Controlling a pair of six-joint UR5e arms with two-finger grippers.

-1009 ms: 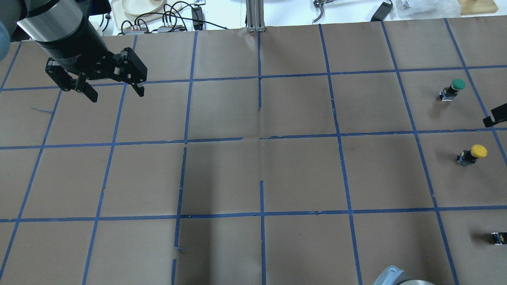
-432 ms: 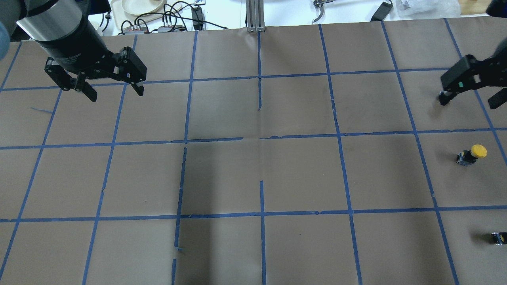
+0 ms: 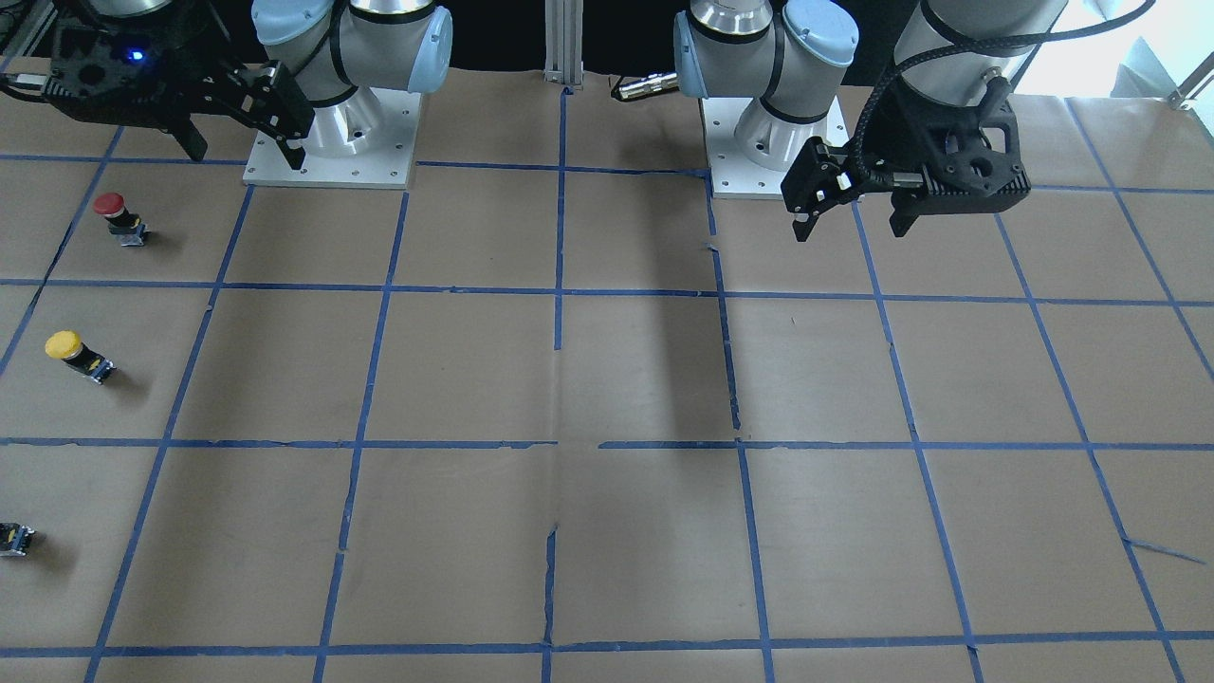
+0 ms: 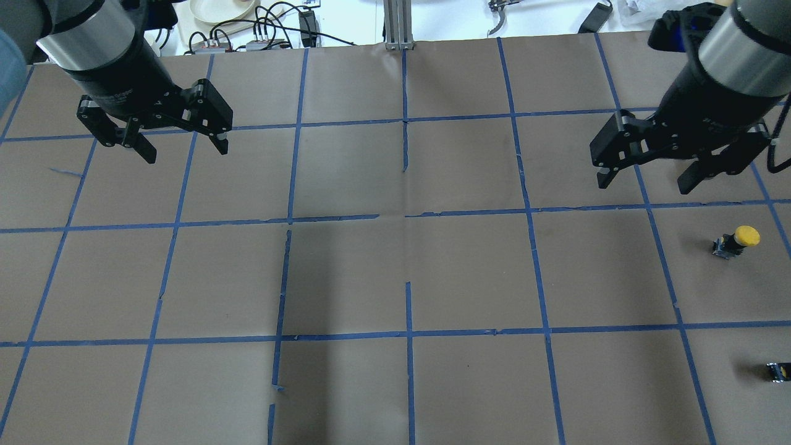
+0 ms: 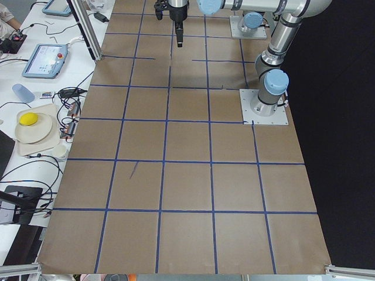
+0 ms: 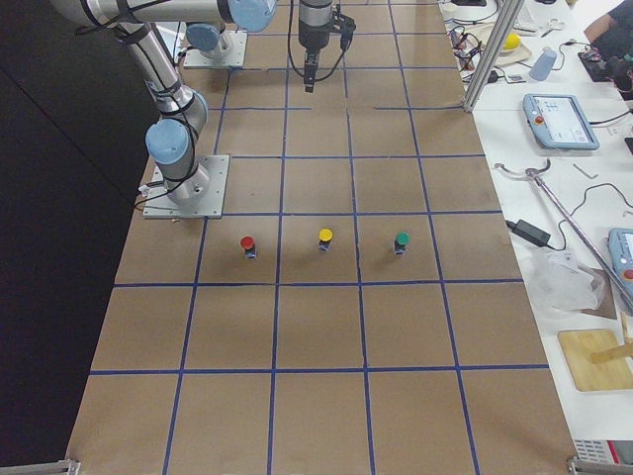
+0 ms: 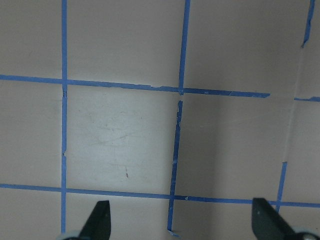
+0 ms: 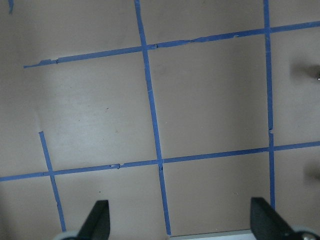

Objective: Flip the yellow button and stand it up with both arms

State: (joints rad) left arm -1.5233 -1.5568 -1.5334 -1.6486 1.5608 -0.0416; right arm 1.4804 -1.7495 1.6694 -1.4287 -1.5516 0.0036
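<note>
The yellow button [image 4: 737, 240] stands on the brown paper at the table's right side, yellow cap up on a short black body. It also shows in the front-facing view [image 3: 76, 353] and in the exterior right view [image 6: 324, 238]. My right gripper [image 4: 644, 184] hangs open and empty above the table, to the left of the button and nearer my base. It shows at the top left of the front-facing view [image 3: 247, 156]. My left gripper [image 4: 185, 150] hangs open and empty far off over the table's left side [image 3: 849, 230]. Both wrist views show only taped paper between wide-apart fingertips.
A red button [image 3: 112, 204] stands nearer my base than the yellow one, and a green button [image 6: 401, 240] stands farther out; my right gripper hides the green one in the overhead view. The two arm bases [image 3: 332, 142] are bolted to the table. Cables and a plate [image 4: 222, 9] lie beyond the far edge.
My right gripper has swung in from the right edge, leftward over the table, and now covers the green button. My left gripper has barely shifted. The yellow button has not moved.
</note>
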